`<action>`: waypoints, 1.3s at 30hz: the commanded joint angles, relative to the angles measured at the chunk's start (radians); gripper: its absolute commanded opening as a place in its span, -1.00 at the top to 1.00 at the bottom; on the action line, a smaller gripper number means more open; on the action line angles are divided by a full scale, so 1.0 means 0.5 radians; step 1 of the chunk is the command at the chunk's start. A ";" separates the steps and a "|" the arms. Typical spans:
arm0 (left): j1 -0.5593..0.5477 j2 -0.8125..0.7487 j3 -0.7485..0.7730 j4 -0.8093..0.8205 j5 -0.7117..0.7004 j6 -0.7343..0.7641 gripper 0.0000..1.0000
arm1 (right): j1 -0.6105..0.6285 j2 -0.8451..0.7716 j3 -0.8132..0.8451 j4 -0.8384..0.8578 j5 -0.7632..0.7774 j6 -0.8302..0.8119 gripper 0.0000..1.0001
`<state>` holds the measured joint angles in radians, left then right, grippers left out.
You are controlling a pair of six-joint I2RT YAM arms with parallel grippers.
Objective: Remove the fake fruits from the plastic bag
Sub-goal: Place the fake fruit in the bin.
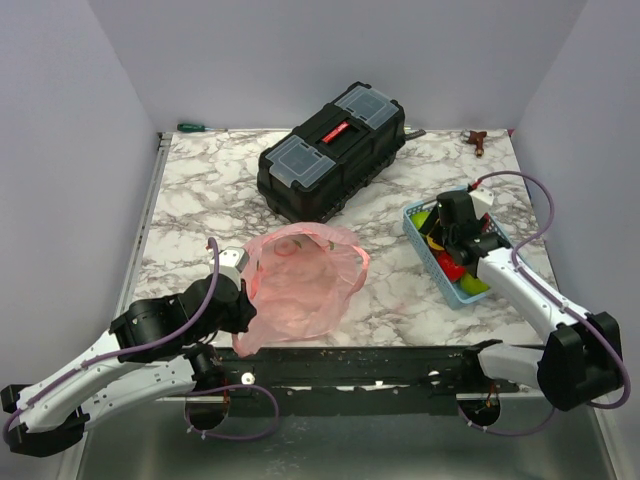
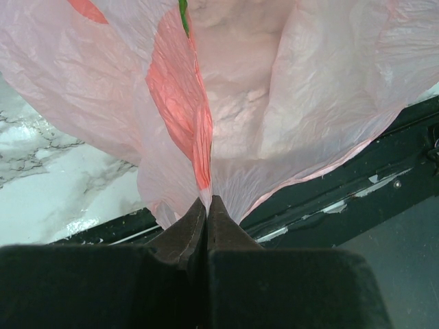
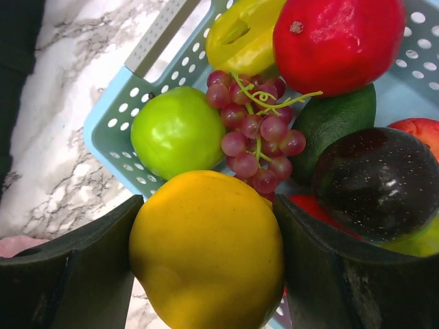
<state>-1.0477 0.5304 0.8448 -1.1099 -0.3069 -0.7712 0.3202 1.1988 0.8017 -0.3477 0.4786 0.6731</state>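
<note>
The pink plastic bag (image 1: 300,275) lies crumpled on the marble table, between the arms and left of centre. My left gripper (image 1: 243,297) is shut on a fold at its near left edge; in the left wrist view the fingertips (image 2: 207,200) pinch thin pink film (image 2: 288,103). The inside of the bag is visible and looks empty. My right gripper (image 1: 447,245) is over the light blue basket (image 1: 462,293), shut on a yellow fruit (image 3: 206,253). Below it lie a green apple (image 3: 177,130), a grape bunch (image 3: 257,137), a red fruit (image 3: 336,41) and a dark plum (image 3: 381,181).
A black toolbox (image 1: 335,148) stands behind the bag. A green-handled screwdriver (image 1: 200,127) lies at the back left and a small brown object (image 1: 478,140) at the back right. A black rail (image 1: 380,365) runs along the near table edge.
</note>
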 commanded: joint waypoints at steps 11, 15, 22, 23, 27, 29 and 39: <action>-0.003 0.031 0.013 -0.031 -0.031 0.014 1.00 | -0.010 0.052 -0.075 0.118 -0.032 -0.086 -0.31; -0.003 0.030 0.013 -0.032 -0.033 0.012 1.00 | -0.008 0.098 -0.066 0.125 -0.049 -0.101 -0.54; -0.001 0.002 0.011 -0.032 -0.037 0.005 1.00 | -0.010 0.099 -0.024 0.094 -0.051 -0.152 -0.98; -0.003 0.003 0.010 -0.032 -0.037 0.007 1.00 | -0.009 0.084 -0.016 0.079 -0.059 -0.157 -0.99; -0.003 0.007 0.013 -0.032 -0.035 0.008 1.00 | -0.009 -0.021 0.052 0.006 -0.149 -0.214 -1.00; -0.003 0.002 0.013 -0.031 -0.019 0.011 0.95 | -0.009 -0.097 0.103 -0.042 -0.236 -0.256 -1.00; -0.003 -0.073 0.101 -0.032 -0.016 0.006 -0.37 | -0.010 -0.521 0.344 -0.352 -0.524 -0.380 -1.00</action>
<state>-1.0477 0.5297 0.8474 -1.1168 -0.3061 -0.7692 0.3195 0.9970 0.9222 -0.4137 0.2863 0.5213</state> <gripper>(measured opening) 0.565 0.998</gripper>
